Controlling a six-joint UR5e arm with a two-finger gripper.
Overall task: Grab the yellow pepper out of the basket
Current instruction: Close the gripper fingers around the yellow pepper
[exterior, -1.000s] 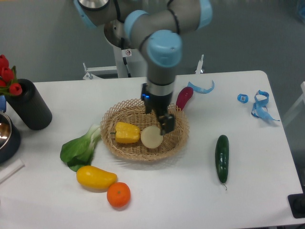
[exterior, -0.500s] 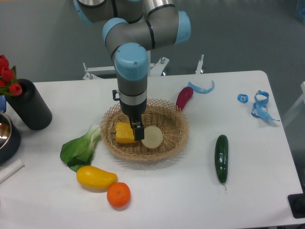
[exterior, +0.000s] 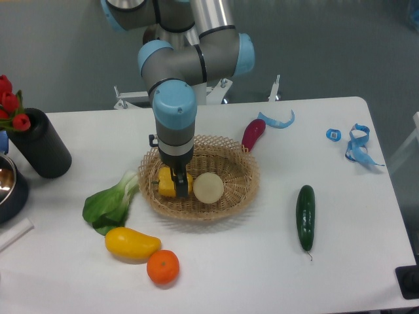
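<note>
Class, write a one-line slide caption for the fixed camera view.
UR5e gripper lowered onto the yellow pepper beside an onion in the wicker basket.

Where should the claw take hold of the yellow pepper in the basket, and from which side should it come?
Probably from above, across the pepper's blocky body. It lies low in the basket with the onion close on its right, so a side approach looks blocked.

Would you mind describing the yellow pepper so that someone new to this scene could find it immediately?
Look for the round wicker basket in the middle of the white table. The yellow pepper sits in its left half, directly under the robot's hand. It is blocky and glossy yellow, unlike the pale round onion beside it, and the smooth yellow mango lies outside the basket.
</note>
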